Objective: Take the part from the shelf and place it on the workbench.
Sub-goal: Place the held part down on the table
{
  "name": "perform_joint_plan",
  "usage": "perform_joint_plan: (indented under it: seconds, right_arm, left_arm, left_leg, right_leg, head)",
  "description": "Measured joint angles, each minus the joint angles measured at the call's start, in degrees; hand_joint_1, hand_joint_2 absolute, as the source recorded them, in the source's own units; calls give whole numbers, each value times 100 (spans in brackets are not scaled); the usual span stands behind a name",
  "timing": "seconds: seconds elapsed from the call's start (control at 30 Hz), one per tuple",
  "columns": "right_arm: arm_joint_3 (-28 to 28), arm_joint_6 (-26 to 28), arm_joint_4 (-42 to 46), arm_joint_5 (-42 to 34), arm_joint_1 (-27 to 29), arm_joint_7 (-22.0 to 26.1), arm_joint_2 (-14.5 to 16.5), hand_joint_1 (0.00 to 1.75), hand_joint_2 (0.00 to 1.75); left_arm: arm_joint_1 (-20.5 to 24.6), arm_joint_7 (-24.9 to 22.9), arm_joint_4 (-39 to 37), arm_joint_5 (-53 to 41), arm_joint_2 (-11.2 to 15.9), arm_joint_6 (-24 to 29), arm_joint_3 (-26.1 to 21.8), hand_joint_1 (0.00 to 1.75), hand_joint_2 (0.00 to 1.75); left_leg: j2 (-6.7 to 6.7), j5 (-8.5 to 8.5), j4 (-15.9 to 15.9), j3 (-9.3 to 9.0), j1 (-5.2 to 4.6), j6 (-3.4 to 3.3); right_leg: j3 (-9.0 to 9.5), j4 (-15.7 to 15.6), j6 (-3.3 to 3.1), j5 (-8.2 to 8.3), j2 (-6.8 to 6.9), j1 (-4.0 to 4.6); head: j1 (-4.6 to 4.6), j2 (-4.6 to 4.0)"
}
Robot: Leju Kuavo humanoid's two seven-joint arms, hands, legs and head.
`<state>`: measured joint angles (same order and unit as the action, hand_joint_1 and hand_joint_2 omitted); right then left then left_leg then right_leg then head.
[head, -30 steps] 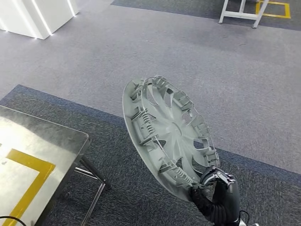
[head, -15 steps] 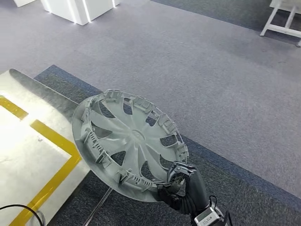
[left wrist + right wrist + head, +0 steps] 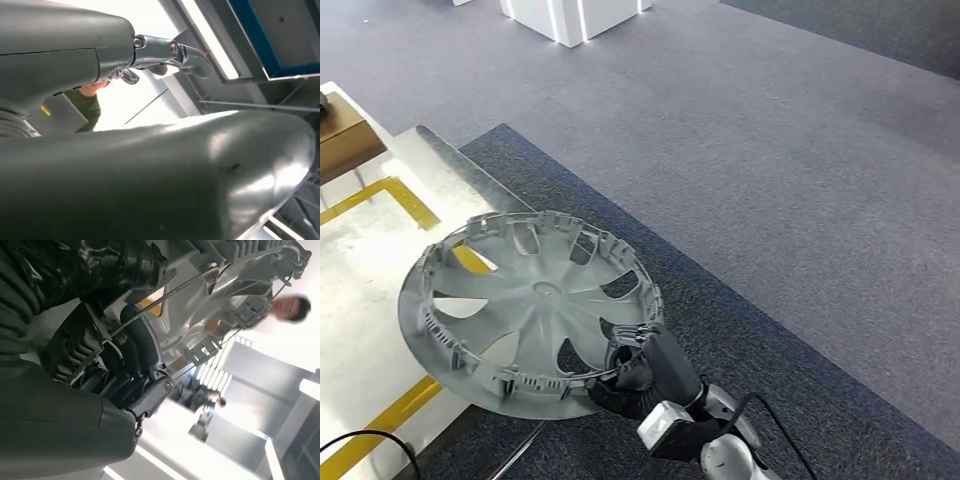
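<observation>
right hand [image 3: 637, 372] | fingers [image 3: 113, 360] closed on the rim of the wheel cover [image 3: 527, 305] | cover held nearly flat over the desk [image 3: 365, 290] near corner | left hand [image 3: 158, 165] grasp cannot be told

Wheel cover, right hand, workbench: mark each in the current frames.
wheel cover [image 3: 539, 292], head view, on the central hub.
right hand [image 3: 641, 365], head view, on the dark hand gripping the cover's rim.
workbench [image 3: 358, 260], head view, on bare metal top inside the yellow tape outline.
</observation>
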<state>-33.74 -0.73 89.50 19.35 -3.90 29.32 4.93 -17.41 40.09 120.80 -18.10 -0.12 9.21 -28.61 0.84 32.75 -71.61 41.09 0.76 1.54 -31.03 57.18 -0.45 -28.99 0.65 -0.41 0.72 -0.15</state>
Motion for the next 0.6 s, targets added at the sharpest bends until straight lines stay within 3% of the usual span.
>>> perform_joint_plan:
  seconds: [0.03, 0.07, 0.13, 0.17, 0.23, 0.27, 0.33, 0.47, 0.53, 0.57, 0.6]
  right_arm:
    - [-113, 21, -101, 67, -96, -54, 18, 175, 175]
    - [-221, 46, -199, 135, -179, -106, 39, 175, 175]
    - [-410, 94, -381, 248, -320, -177, 94, 175, 175]
    - [-487, 125, -458, 293, -382, -201, 119, 175, 175]
    - [-632, 214, -601, 407, -523, -279, 160, 175, 175]
    - [-713, 265, -689, 481, -610, -340, 187, 175, 175]
    - [-872, 348, -898, 621, -806, -469, 262, 175, 175]
    - [-1048, 408, -1178, 736, -1032, -567, 370, 175, 175]
    - [-1065, 413, -1205, 741, -1048, -574, 377, 175, 175]
    - [-1109, 426, -1285, 747, -1085, -600, 395, 175, 175]
    - [-1187, 436, -1491, 730, -1172, -685, 446, 175, 175]
  left_arm:
    - [11, 0, -51, -24, 33, 1, 100, 0, 0]
    - [22, 0, -95, -44, 65, 2, 187, 0, 0]
    - [53, 0, -161, -68, 126, 3, 318, 0, 0]
    - [75, 0, -187, -65, 154, 2, 372, 0, 0]
    - [124, 0, -226, -42, 204, -8, 473, 0, 0]
    - [149, 0, -245, -32, 229, -15, 524, 0, 0]
    - [201, 0, -277, -37, 272, -29, 624, 0, 0]
    - [318, 2, -312, -52, 310, -53, 757, 0, 0]
    - [336, 2, -319, -52, 316, -62, 770, 0, 0]
    - [371, 2, -340, -53, 325, -83, 815, 0, 0]
    - [432, 2, -384, -69, 344, -109, 919, 0, 0]
  left_leg:
    - [-19, 30, -212, 114, 8, 11]
    - [-29, -50, -205, 121, 12, 16]
    - [-149, -452, 434, -182, 8, -1]
    - [-309, -601, 826, -379, -26, -26]
    - [-542, -721, 1301, -597, -91, -107]
    - [-559, -693, 1338, -603, -120, -145]
    - [-418, -703, 1369, -597, -101, -212]
    - [-257, -716, 1409, -643, -47, -288]
    - [-238, -718, 1408, -641, -46, -297]
    - [-184, -719, 1407, -639, -45, -308]
    - [-52, -718, 1401, -638, -43, -321]
  right_leg:
    - [7, 1, -6, -13, 88, 6]
    - [18, 2, -7, -28, 172, 12]
    - [64, 2, 6, -66, 324, 23]
    - [88, 1, 23, -89, 391, 42]
    - [115, 2, 68, -128, 508, 87]
    - [123, -3, 91, -142, 570, 107]
    - [148, -4, 147, -190, 654, 113]
    - [70, 224, 217, -366, 294, 83]
    - [23, 321, 218, -410, 240, 79]
    - [-151, 648, 222, -537, 159, 73]
    - [-381, 969, 218, -559, 69, 67]
  head:
    - [8, 0]
    - [17, 0]
    - [33, 0]
    - [43, 0]
    - [50, 0]
    - [48, 0]
    - [38, 0]
    - [4, 0]
    - [-3, 0]
    - [-20, 0]
    - [-40, 0]
